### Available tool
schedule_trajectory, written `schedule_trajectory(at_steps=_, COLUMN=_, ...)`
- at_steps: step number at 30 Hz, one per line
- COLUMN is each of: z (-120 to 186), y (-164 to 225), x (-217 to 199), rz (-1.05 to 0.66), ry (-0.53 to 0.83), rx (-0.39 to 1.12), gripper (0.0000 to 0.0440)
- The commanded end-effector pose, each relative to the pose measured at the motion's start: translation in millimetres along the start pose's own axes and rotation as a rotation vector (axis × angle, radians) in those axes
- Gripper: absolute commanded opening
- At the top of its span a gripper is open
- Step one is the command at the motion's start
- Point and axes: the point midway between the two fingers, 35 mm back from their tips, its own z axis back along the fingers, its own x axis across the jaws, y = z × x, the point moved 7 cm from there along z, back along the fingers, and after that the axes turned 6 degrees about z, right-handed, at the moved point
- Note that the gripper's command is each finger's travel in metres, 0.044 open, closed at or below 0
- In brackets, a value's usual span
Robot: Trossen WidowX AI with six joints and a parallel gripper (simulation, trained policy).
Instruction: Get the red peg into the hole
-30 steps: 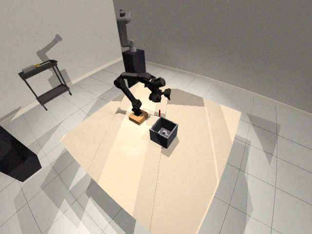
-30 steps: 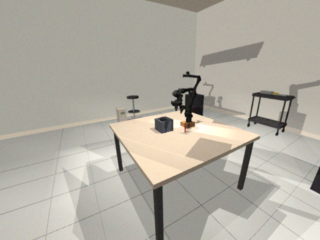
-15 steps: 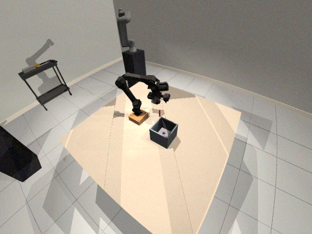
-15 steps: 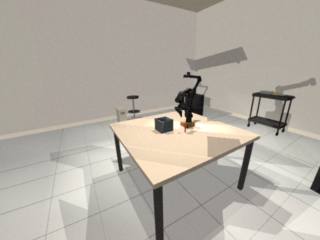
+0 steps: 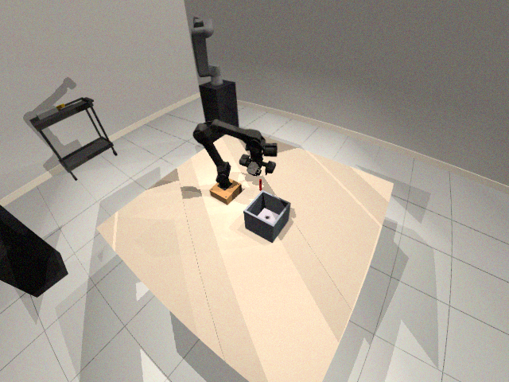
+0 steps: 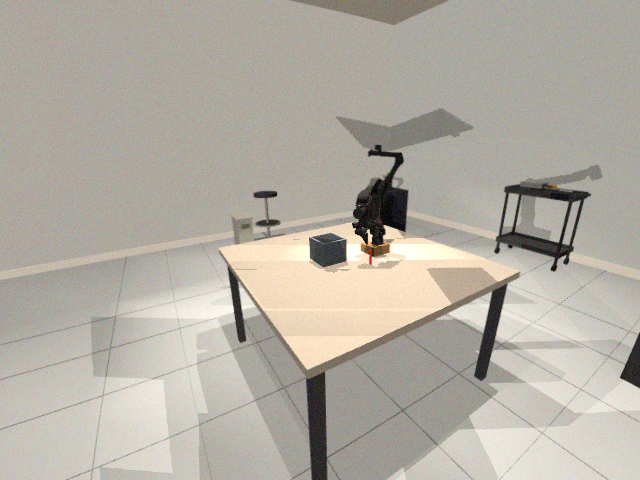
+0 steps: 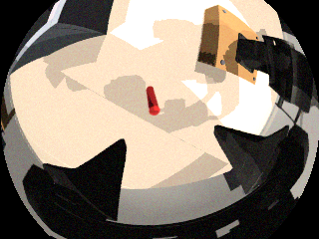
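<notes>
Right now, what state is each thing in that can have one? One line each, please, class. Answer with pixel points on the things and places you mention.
Gripper [image 5: 258,167] [image 6: 361,239] [image 7: 171,136]: open, holding nothing.
Peg [image 5: 260,185] [image 6: 370,257] [image 7: 153,101]: upright on the table, outside the box.
Box [image 5: 258,225] [image 6: 327,252] [image 7: 37,46]: open-topped, upright.
Hole [image 5: 267,217]: unfilled.
Table [image 5: 262,287] [image 6: 330,320] [image 7: 60,115]: standing, partly shadowed.

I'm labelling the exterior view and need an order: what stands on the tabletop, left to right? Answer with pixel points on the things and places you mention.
Dark open box [image 5: 258,225] [image 6: 327,251] → red peg [image 5: 260,184] [image 6: 370,257] [image 7: 152,101]. The arm and its wooden base overlap the peg's place, so they are left out.
</notes>
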Motion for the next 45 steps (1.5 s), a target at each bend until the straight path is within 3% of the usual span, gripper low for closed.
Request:
schedule_trajectory(at_steps=1, z=-16.0, y=-3.4, x=-1.2, rz=-0.004, ry=0.046, rx=-0.028, gripper=0.0440)
schedule_trajectory(at_steps=16, z=-63.3, y=-14.3, x=-1.9, rz=-0.004, ry=0.090, rx=-0.093, gripper=0.0431)
schedule_trajectory(at_steps=23, z=-82.8, y=-18.4, x=-1.8, rz=-0.020, ry=0.083, rx=-0.112, gripper=0.0406)
schedule_trajectory(at_steps=39, z=-109.6, y=-15.3, x=12.6, rz=0.044, ry=0.058, rx=-0.096, gripper=0.0025)
schedule_trajectory(at_steps=41, z=-109.7, y=-14.5, x=14.2, rz=0.049, ry=0.049, rx=-0.089, gripper=0.0000)
schedule_trajectory(at_steps=45, z=-102.2, y=-11.9, x=17.3, rz=0.038, ry=0.018, rx=-0.072, gripper=0.0000)
